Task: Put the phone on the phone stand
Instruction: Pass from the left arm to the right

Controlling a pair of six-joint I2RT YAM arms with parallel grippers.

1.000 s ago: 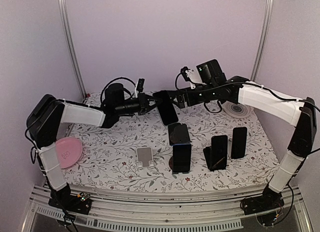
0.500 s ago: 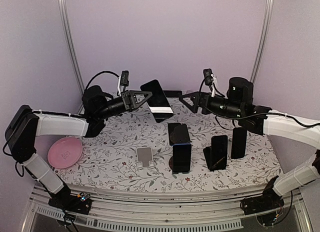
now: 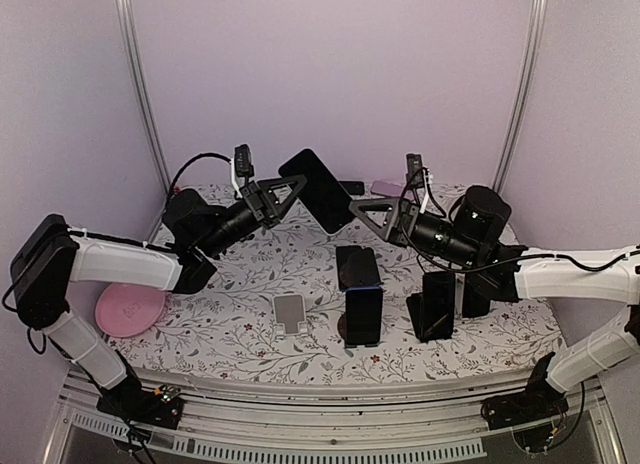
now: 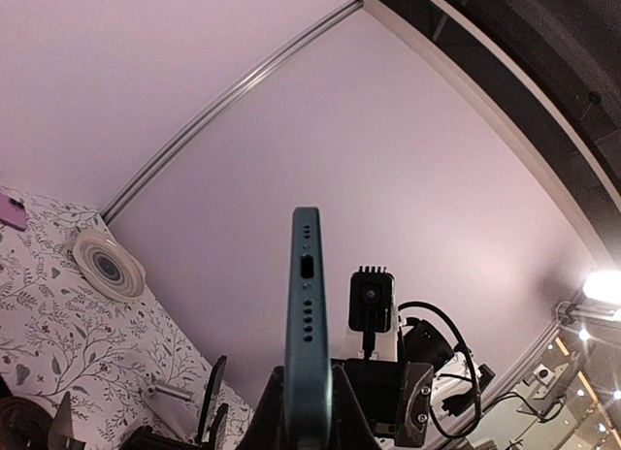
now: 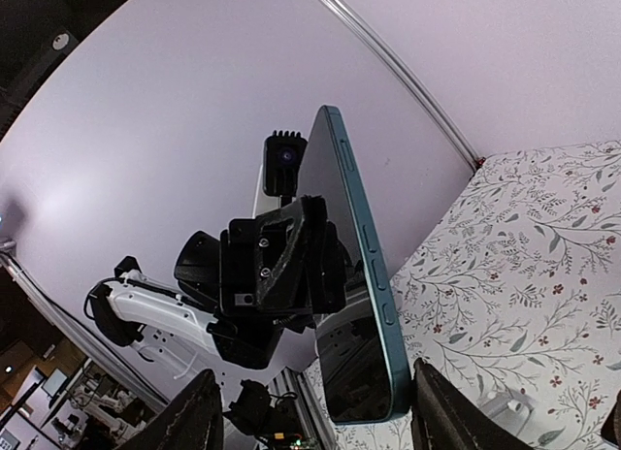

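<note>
Pinching the phone (image 3: 320, 189), the left pincer (image 3: 288, 189) is held above the surface (image 3: 230, 329) at 12 o'clock; the right pincer (image 3: 362, 212) is spread at the phone's 3 o'clock.

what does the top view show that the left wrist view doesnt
Only the top view: the pink plate, the left arm and the rail at the table's near edge. Only the left wrist: the charging port on the held phone and a white disc. Both: that phone and the right arm.

Black arms (image 3: 120, 261), apparently white fabric sleeves
</note>
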